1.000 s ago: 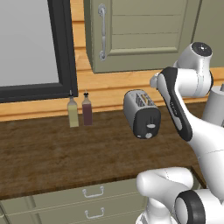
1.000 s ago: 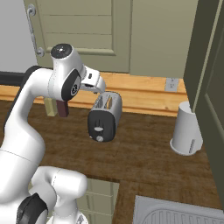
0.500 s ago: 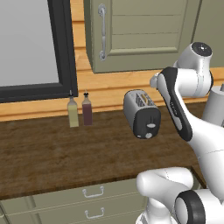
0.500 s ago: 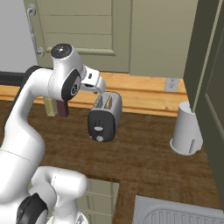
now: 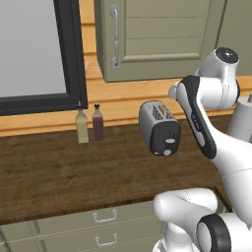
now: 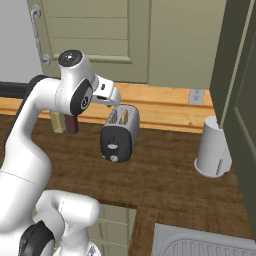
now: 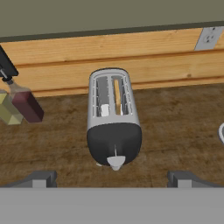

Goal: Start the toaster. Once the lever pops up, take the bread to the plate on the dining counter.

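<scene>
The silver-grey toaster (image 5: 158, 127) (image 6: 119, 134) (image 7: 113, 122) stands on the wooden counter near the back wall, its black end face toward me. The whitish lever (image 5: 170, 141) (image 6: 114, 146) (image 7: 116, 162) sits on that face above a round knob (image 6: 114, 158). A tan edge of the bread (image 7: 117, 95) shows down in one slot. My gripper (image 7: 113, 180) hovers open above the toaster's front end, with its fingertips (image 7: 41, 179) spread far apart and nothing between them. The plate and the dining counter are out of view.
Two bottles (image 5: 82, 129) (image 5: 98, 125) stand left of the toaster against the wall. A white canister (image 6: 214, 147) stands to its right, beside a tall cabinet. A sink (image 6: 200, 245) lies at the near right. Wall cabinets (image 5: 157, 34) hang overhead.
</scene>
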Tool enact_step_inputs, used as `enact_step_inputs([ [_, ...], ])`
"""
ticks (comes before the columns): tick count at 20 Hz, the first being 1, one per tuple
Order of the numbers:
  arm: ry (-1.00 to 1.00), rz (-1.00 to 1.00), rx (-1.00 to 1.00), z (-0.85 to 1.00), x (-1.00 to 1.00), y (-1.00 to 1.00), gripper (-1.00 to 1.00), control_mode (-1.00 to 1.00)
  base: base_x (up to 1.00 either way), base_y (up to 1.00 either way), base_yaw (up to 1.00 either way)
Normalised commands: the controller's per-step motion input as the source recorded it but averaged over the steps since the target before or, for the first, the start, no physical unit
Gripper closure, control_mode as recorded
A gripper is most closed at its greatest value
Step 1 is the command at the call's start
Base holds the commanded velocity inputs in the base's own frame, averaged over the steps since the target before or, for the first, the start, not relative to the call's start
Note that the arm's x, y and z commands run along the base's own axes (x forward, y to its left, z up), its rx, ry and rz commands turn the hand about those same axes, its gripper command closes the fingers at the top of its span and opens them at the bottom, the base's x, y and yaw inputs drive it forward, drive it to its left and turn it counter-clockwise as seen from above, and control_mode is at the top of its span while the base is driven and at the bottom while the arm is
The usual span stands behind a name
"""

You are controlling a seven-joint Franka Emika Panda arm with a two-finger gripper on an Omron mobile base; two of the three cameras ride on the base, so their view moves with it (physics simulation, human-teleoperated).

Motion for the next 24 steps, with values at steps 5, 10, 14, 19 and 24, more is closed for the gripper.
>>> enact_step_inputs([
  [5,0.00,0.00,0.00,0.00,0.00,0.00,-1.00,-1.00,0.00,0.00,0.00],
  [10,0.00,0.00,0.00,0.00,0.00,0.00,-1.00,-1.00,0.00,0.00,0.00],
  [14,0.00,0.00,0.00,0.00,0.00,0.00,-1.00,-1.00,0.00,0.00,0.00],
  [19,0.00,0.00,0.00,0.00,0.00,0.00,-1.00,-1.00,0.00,0.00,0.00],
  [24,0.00,0.00,0.00,0.00,0.00,0.00,-1.00,-1.00,0.00,0.00,0.00],
])
